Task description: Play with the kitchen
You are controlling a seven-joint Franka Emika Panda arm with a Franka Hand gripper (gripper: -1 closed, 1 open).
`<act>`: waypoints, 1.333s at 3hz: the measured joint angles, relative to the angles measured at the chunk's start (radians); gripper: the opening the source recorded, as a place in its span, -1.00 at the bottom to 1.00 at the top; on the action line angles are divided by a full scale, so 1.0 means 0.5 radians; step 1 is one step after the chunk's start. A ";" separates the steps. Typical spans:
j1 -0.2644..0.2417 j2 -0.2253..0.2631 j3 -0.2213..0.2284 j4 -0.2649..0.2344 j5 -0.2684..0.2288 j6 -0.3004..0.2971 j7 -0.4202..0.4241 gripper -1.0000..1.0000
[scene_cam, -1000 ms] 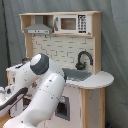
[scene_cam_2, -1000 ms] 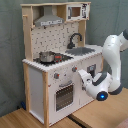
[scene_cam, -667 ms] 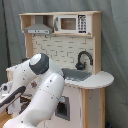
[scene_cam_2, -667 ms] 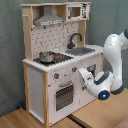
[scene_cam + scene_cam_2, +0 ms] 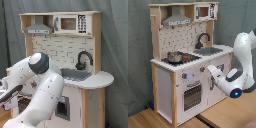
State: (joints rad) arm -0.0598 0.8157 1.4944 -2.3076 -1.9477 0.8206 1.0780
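Note:
The kitchen (image 5: 165,80) is a tall white and light-wood toy, seen in both exterior views. It has a range hood (image 5: 176,21), a small microwave (image 5: 203,11), a black faucet (image 5: 203,39) and a grey sink (image 5: 210,51). A steel pot (image 5: 174,56) stands on the stove, with knobs (image 5: 188,76) and the oven door (image 5: 192,95) below. In the second exterior view my gripper (image 5: 209,71) is at the front panel, up and right of the oven door. In the first exterior view my white arm (image 5: 42,87) hides the kitchen's lower front (image 5: 92,102) and the gripper.
A grey curtain (image 5: 138,50) hangs behind the kitchen. A wooden floor or tabletop (image 5: 158,120) lies under and in front of it. My arm's wrist with a blue light (image 5: 238,92) hangs in front of the kitchen's right side in the second exterior view.
My arm has shifted only slightly. The hand stays by the kitchen's front panel, and nothing on the kitchen has visibly moved.

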 joint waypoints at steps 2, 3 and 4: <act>0.035 -0.058 0.054 -0.006 -0.023 -0.053 -0.455 1.00; 0.056 -0.082 0.056 -0.012 -0.056 -0.043 -0.720 1.00; 0.077 -0.090 0.058 -0.012 -0.107 -0.041 -0.949 1.00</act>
State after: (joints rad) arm -0.0215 0.7708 1.5232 -2.3134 -2.0011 0.8001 0.6034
